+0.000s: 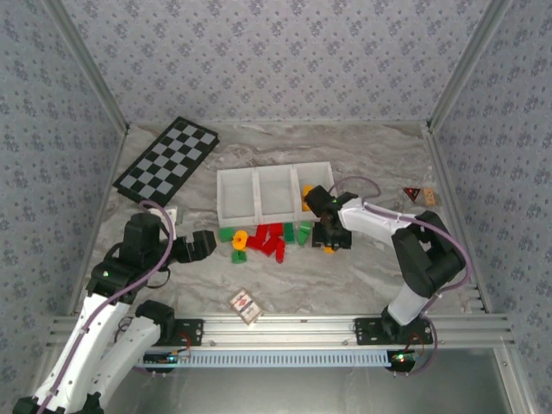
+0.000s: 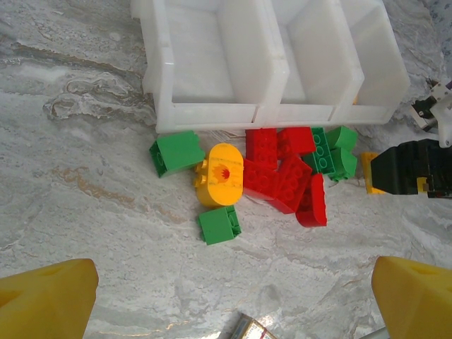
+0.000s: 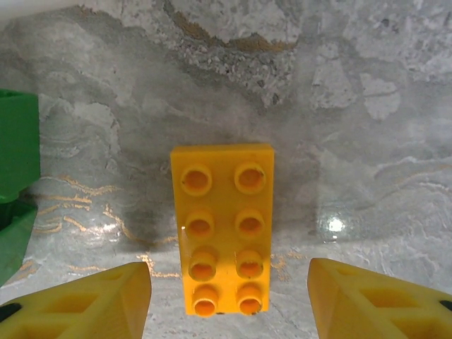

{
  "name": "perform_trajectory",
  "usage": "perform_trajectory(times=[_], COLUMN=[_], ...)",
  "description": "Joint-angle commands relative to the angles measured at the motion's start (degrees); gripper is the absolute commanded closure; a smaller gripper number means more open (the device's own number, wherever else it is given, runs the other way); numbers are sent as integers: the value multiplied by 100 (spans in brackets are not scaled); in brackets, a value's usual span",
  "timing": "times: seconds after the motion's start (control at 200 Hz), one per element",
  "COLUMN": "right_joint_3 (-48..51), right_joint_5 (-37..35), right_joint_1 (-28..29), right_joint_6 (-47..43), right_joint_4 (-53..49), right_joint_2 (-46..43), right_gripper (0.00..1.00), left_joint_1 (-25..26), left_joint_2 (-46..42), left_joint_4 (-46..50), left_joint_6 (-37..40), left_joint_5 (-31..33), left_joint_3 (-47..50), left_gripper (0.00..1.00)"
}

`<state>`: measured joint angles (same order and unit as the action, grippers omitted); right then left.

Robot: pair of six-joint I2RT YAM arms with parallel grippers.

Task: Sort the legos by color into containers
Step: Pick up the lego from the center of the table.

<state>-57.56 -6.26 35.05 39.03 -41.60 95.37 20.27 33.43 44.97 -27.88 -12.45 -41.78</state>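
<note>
The left arm waits at 9 o'clock of the brick pile in the top view. The left gripper (image 1: 203, 245) has its jaws spread wide with nothing between them. From its wrist camera the loose legos (image 2: 279, 180) lie straight ahead on the marble table (image 2: 85, 212).

The white tray (image 1: 221, 198) sits at 12 o'clock of the pile. Its left compartment (image 1: 238, 200) and middle compartment (image 1: 276, 197) look bare. The right compartment (image 1: 317, 177) holds one orange-yellow piece (image 1: 306, 191), so sorting seems barely begun: one piece in, no red or green placed.

About ten bricks are left on the table, in a band just in front of the tray's near wall. From the left there is a green brick (image 2: 176, 152), then a rounded yellow piece (image 2: 219, 174) with a small green cube (image 2: 219, 225) at its 6 o'clock. Next comes a cluster of red bricks touching one another, then more green bricks (image 2: 335, 152) at the cluster's 2 o'clock.

At the pile's 3 o'clock end is a yellow two-by-four brick (image 3: 222, 227), lying flat with its studs up, just beside those green bricks. The right gripper (image 3: 227, 272) hovers directly over it, jaws about half spread. One finger stands on each long side of the brick, with bare table showing in both gaps. It grips nothing; the brick rests on the table. The step in hand is probably picking up this yellow brick, and the natural place for it is the right compartment with the other yellow piece. The reds and greens would then go to the two bare compartments.
</note>
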Motion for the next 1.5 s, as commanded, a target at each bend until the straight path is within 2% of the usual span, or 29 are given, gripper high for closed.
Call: perform_trajectory(times=[0.0, 0.11, 0.28, 0.475, 0.675, 0.939, 1.159, 1.494], right_joint_3=[-200, -238, -256, -282, -356, -749, -1852, -3976], right_joint_5=[-156, -191, -221, -303, -453, -547, -528, -202], right_joint_1=[45, 52, 63, 77, 116, 174, -107, -604], right_joint_6=[-51, -79, -131, -167, -228, -396, -1110, -1876], right_joint_4=[-118, -129, -102, -129, -291, -682, -865, -1180], right_joint_2=[174, 309, 442, 535, 488, -80, 48, 1523], right_gripper=[38, 40, 52, 58, 69, 71, 71, 72], left_joint_1=[-10, -6, -6, -5, -6, -6, -6, 3], left_joint_2=[-56, -56, -47, -38, -30, -15, -3, -38], left_joint_4=[-68, -76, -77, -77, -78, -92, -87, -68], left_joint_6=[53, 46, 46, 46, 41, 46, 46, 37], left_joint_5=[-29, -30, -29, -29, -29, -21, -30, 14], left_joint_3=[39, 38, 45, 45, 48, 48, 47, 44], left_gripper=[0, 1, 0, 0, 0, 0, 0, 0])
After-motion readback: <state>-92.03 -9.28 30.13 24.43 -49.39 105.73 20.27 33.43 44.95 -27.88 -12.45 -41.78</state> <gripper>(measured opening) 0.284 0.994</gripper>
